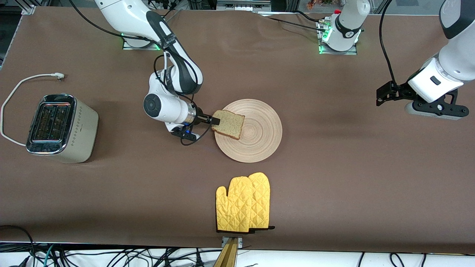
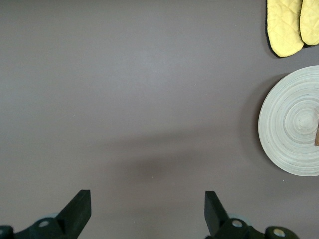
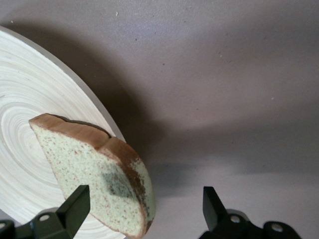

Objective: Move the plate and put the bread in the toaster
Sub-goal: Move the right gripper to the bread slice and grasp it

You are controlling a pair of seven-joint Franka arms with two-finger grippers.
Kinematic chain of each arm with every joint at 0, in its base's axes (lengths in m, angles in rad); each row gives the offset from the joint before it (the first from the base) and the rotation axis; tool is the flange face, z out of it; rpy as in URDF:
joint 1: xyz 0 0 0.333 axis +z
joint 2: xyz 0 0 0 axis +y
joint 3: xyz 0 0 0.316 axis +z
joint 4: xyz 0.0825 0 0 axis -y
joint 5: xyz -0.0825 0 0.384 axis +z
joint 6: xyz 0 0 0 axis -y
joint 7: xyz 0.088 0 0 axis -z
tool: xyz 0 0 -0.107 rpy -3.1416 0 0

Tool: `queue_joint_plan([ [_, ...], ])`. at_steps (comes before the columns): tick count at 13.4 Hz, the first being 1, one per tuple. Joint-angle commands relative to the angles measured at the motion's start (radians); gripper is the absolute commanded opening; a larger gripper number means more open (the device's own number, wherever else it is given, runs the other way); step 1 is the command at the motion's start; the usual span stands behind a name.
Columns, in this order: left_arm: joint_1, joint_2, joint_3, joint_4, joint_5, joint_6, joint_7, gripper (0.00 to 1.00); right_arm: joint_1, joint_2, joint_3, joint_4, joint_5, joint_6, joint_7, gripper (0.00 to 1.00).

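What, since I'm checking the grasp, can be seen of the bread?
The bread is one whole, roughly square slice, speckled tan with a darker crust. It lies on the plate, one edge overhanging the rim toward the right arm's end. The right gripper has its open fingers either side of that edge; contact is unclear. The left gripper waits open over the table.

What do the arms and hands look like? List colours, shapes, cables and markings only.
The right arm and left arm have glossy white rounded shells with black bands at the joints. Black cables loop along them, and green lights glow at the bases. The right hand and left hand carry matte black, wedge-shaped fingers fixed with small silver screws.
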Motion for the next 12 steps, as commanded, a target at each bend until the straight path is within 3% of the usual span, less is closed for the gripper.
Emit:
queue_joint_plan([
  [1, 0.008, 0.018, -0.001, 0.037, -0.004, -0.026, 0.023, 1.00, 0.024, 0.004, -0.006, -0.005, 0.040, 0.030, 0.004, 1.00],
  [3, 0.009, 0.020, -0.001, 0.037, -0.004, -0.026, 0.029, 1.00, 0.028, 0.004, -0.006, -0.005, 0.050, 0.034, 0.002, 1.00],
  [4, 0.009, 0.020, -0.001, 0.037, -0.004, -0.026, 0.027, 1.00, 0.030, 0.004, -0.006, -0.005, 0.062, 0.034, 0.002, 0.91],
  [5, 0.009, 0.018, -0.001, 0.037, -0.004, -0.026, 0.026, 1.00, 0.030, 0.004, -0.006, -0.005, 0.062, 0.034, 0.002, 0.71],
  [6, 0.009, 0.020, -0.001, 0.037, -0.004, -0.026, 0.024, 1.00, 0.030, 0.004, -0.006, -0.005, 0.062, 0.032, 0.004, 0.43],
  [8, 0.008, 0.018, -0.002, 0.037, -0.004, -0.026, 0.021, 1.00, 0.034, 0.004, -0.006, -0.002, 0.062, 0.029, 0.002, 0.10],
  [9, 0.008, 0.018, -0.002, 0.037, -0.004, -0.026, 0.021, 1.00, 0.045, 0.004, -0.006, 0.000, 0.062, 0.029, 0.002, 0.00],
  [12, 0.009, 0.018, -0.002, 0.037, -0.004, -0.026, 0.021, 1.00, 0.048, 0.004, -0.006, 0.001, 0.062, 0.027, 0.001, 0.00],
])
